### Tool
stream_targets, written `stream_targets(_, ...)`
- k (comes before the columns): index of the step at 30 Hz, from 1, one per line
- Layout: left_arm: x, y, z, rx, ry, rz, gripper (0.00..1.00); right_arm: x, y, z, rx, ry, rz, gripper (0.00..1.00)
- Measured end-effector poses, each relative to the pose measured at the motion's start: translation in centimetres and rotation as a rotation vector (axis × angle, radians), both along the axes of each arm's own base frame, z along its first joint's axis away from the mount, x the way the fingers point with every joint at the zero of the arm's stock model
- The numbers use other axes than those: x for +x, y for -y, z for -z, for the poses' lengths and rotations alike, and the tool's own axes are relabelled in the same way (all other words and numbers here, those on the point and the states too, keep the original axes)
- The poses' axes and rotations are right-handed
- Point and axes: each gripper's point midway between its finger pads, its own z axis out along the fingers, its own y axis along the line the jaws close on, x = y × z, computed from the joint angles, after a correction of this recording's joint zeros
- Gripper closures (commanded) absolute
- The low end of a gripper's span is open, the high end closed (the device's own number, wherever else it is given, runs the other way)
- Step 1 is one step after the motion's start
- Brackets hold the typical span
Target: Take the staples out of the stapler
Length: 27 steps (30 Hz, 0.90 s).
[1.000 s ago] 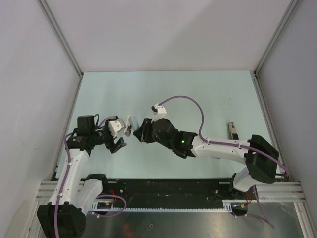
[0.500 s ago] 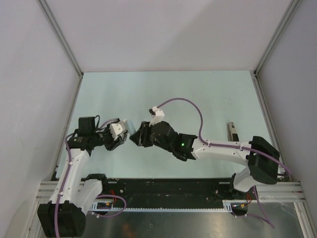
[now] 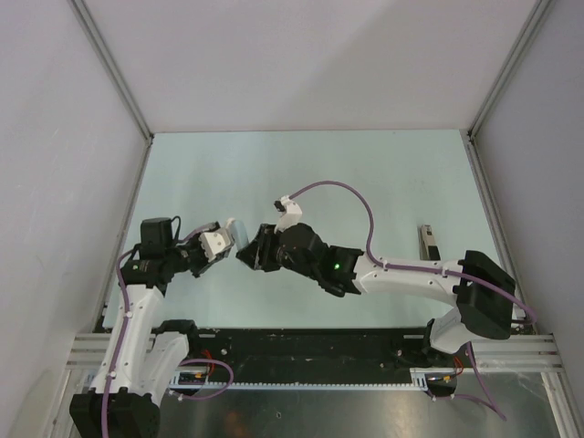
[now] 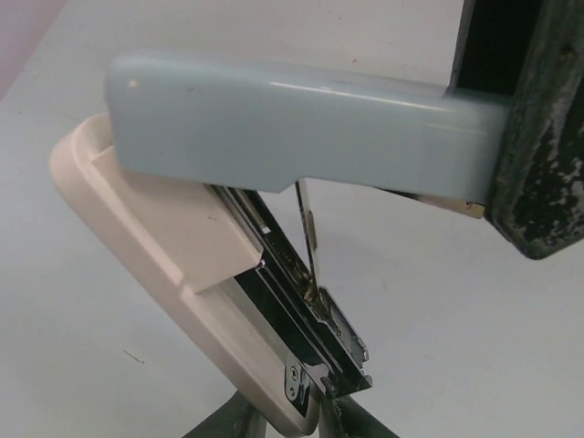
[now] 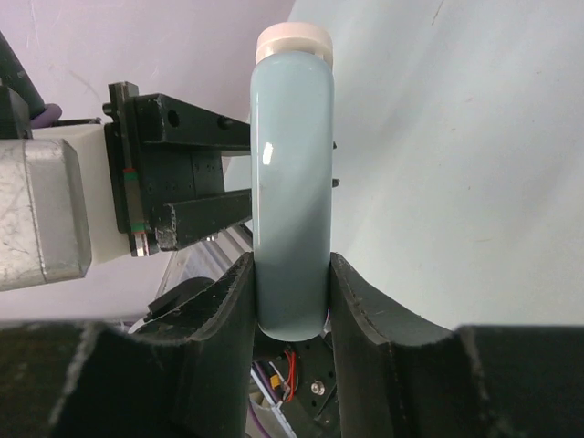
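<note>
The stapler (image 3: 239,234) hangs above the table between my two grippers, swung open. In the left wrist view its blue-grey cover (image 4: 301,123) stands apart from the beige base (image 4: 155,237), and the shiny metal magazine (image 4: 315,324) lies bare between them. My left gripper (image 4: 306,422) is shut on the free end of the base. My right gripper (image 5: 290,297) is shut on the cover, whose rounded back (image 5: 290,173) runs up between its fingers. From above, the left gripper (image 3: 226,241) and right gripper (image 3: 248,252) almost meet. The staples are hidden; I make out none in the magazine.
A narrow dark box (image 3: 427,243) lies flat at the table's right side, beside the right arm's elbow. White walls close in the table on three sides. A metal rail (image 3: 301,351) runs along the near edge by the arm bases.
My left gripper has gone from wide open to shut on the stapler's base. The stapler and right gripper have shifted slightly left toward it.
</note>
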Motion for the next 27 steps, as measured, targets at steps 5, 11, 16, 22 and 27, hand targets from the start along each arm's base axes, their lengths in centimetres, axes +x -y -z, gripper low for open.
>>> stream_targets(5,0.1,-0.1,-0.2,0.004,0.015,-0.003,0.76,-1.0,-0.2,0.8,-0.008,-0.013,-0.034,1.00)
stream_targets(11,0.3,-1.0,0.4,0.082,0.061,0.005,0.77,-2.7,-0.1,2.5,-0.068,0.028,-0.088,1.00)
stream_targets(16,0.2,-2.0,1.2,0.175,0.129,0.034,0.79,-4.2,0.2,4.2,-0.136,0.078,-0.134,1.00)
stream_targets(22,0.5,-2.4,0.8,0.250,0.258,0.076,0.80,-4.6,0.4,4.7,-0.175,0.133,-0.153,1.00)
stream_targets(27,0.5,-2.6,1.2,0.319,0.369,0.118,0.79,-5.0,0.6,5.8,-0.201,0.164,-0.169,1.00)
